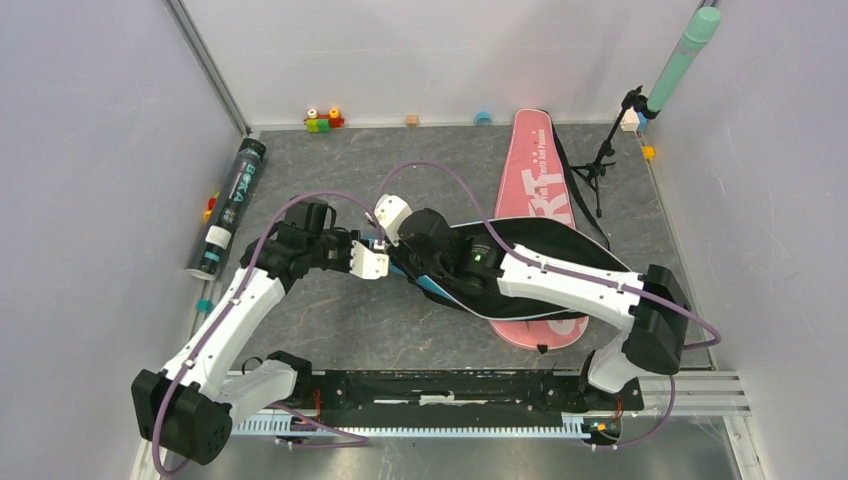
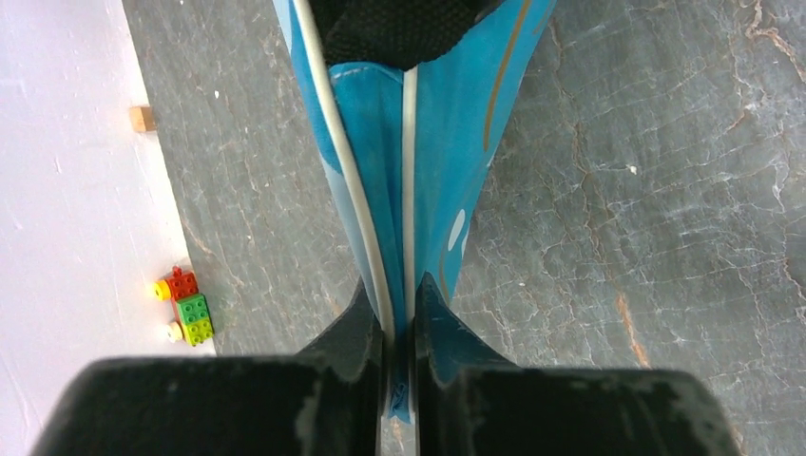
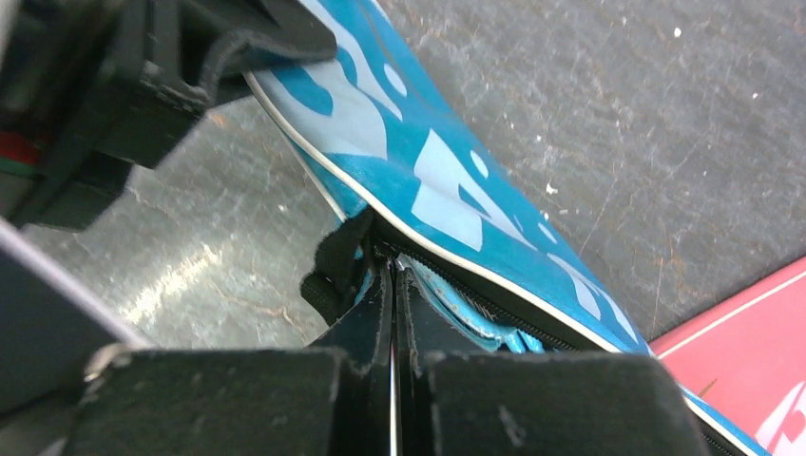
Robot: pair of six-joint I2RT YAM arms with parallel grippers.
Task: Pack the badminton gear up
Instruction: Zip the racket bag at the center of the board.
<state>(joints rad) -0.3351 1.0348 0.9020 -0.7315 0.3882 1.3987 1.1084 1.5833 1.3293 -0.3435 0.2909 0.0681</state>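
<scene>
Seen from above, the left claw [image 1: 375,260] and right claw [image 1: 388,222] meet mid-tabletop [image 1: 330,320] at the narrow end of the blue bag [image 1: 432,283]. The bag lies largely under the right arm and overlaps the pink bag [image 1: 540,170]. A dark tube [image 1: 228,205] rests along the left wall, toy blocks [image 1: 322,120] sit at the far edge, and a tripod stand [image 1: 600,165] is beside the pink bag. At the left wrist, the claw pinches the blue bag's white-piped tip, holding it above the grey surface. At the right wrist, the fingers [image 3: 361,323] are pressed together at the bag's zipper edge. Whether anything is caught between them cannot be told.
</scene>
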